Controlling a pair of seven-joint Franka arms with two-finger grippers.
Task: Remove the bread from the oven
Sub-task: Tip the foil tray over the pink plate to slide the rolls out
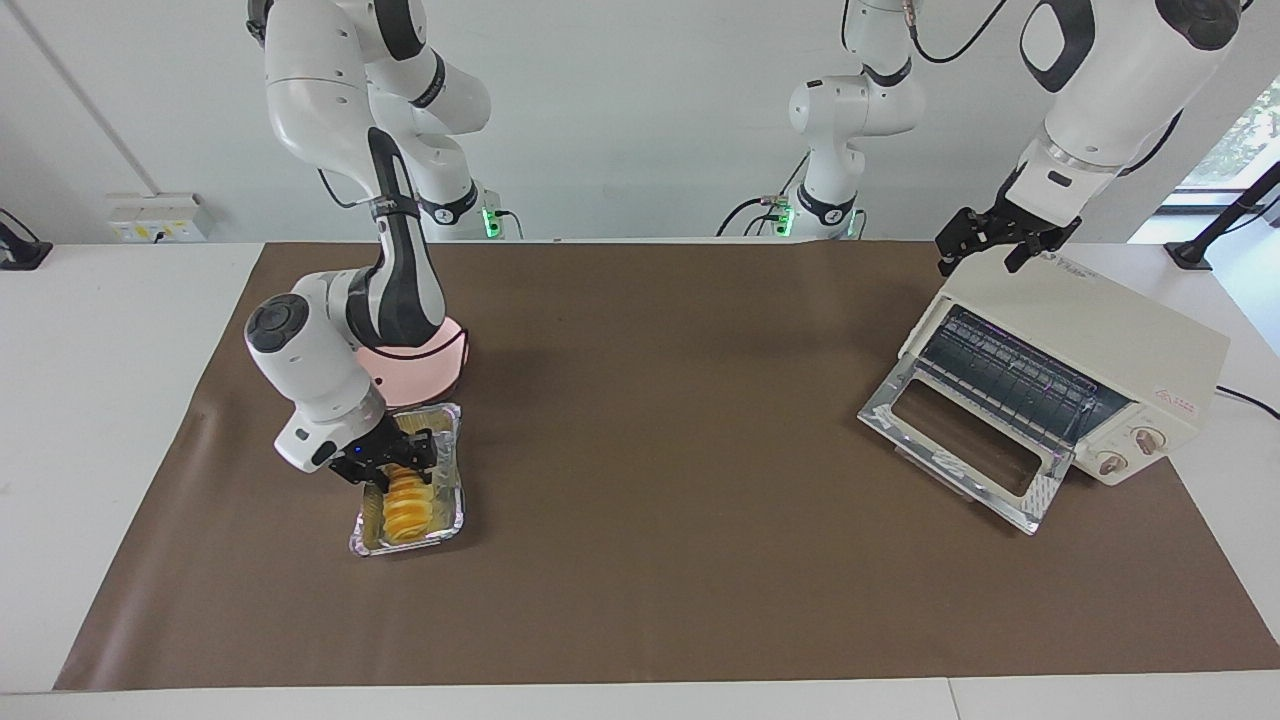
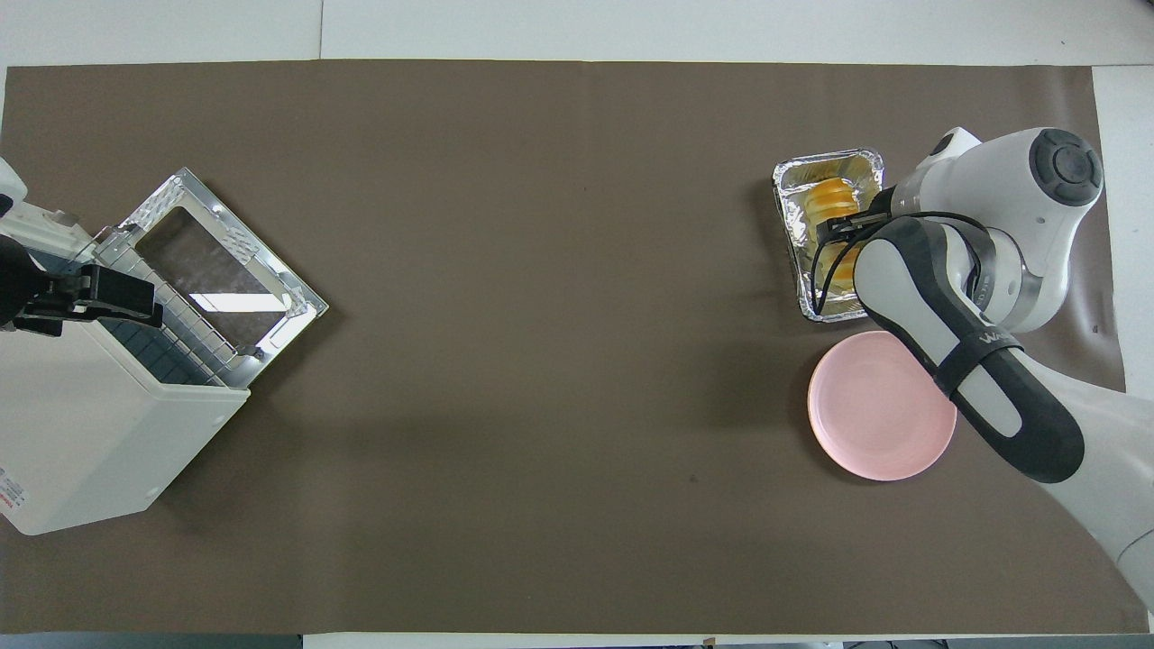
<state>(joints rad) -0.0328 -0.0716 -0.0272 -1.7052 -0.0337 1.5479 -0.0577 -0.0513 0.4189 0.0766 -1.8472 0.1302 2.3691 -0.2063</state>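
I see the bread (image 1: pixel 408 500) lying in the foil tray (image 1: pixel 452 478) on the brown mat (image 1: pixel 660 420), at the right arm's end of the counter (image 1: pixel 100 330) and well apart from the oven (image 1: pixel 1075 370). The right gripper (image 1: pixel 398 462) is down in the tray at the loaf's middle, its jaws on either side of the bread; I cannot tell whether they pinch it yet. The pink plate (image 2: pixel 879 410) sits just beside the tray, nearer the robots, partly under the right arm. At the left arm's end the oven stands with its glass door (image 1: pixel 965 440) folded down and the wire rack (image 1: pixel 1010 372) showing. The left gripper (image 1: pixel 1000 240) waits over the oven's top, jaws spread, holding nothing.
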